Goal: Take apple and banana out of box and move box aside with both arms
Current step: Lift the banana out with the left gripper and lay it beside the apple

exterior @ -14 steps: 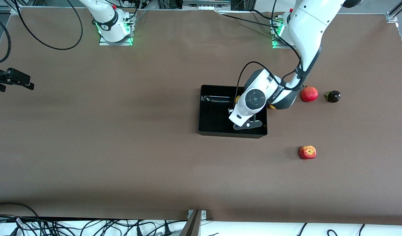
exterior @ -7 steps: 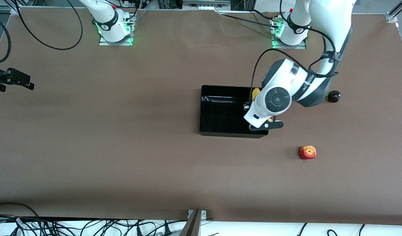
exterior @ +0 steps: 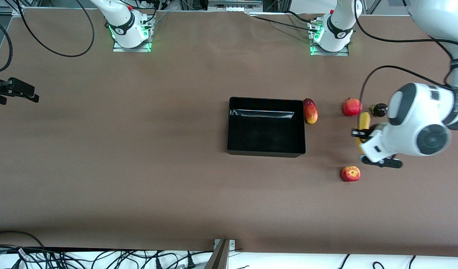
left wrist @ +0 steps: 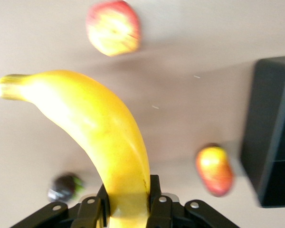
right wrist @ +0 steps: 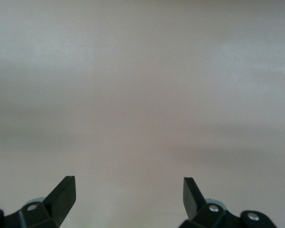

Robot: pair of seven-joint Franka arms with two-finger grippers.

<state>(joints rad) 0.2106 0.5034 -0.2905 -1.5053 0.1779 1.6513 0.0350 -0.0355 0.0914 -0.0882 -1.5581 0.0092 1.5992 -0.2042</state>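
My left gripper is shut around the middle of the long yellow banana, which it holds in the air over the table between the pomegranate and the apple. In the left wrist view the banana curves away from the gripper, whose black fingers press its sides. The small red apple lies on the table, nearer the front camera than the held banana. The black box stands mid-table with nothing in it, and its corner shows. My right gripper is open over bare table.
A red-yellow mango lies against the box's wall toward the left arm's end. A round red pomegranate and a small dark fruit lie beside it, farther toward that end. Cables run along the table's front edge.
The left arm has swung from over the box toward its own end of the table, carrying the banana. The mango and the pomegranate have come into view. The right gripper has not moved.
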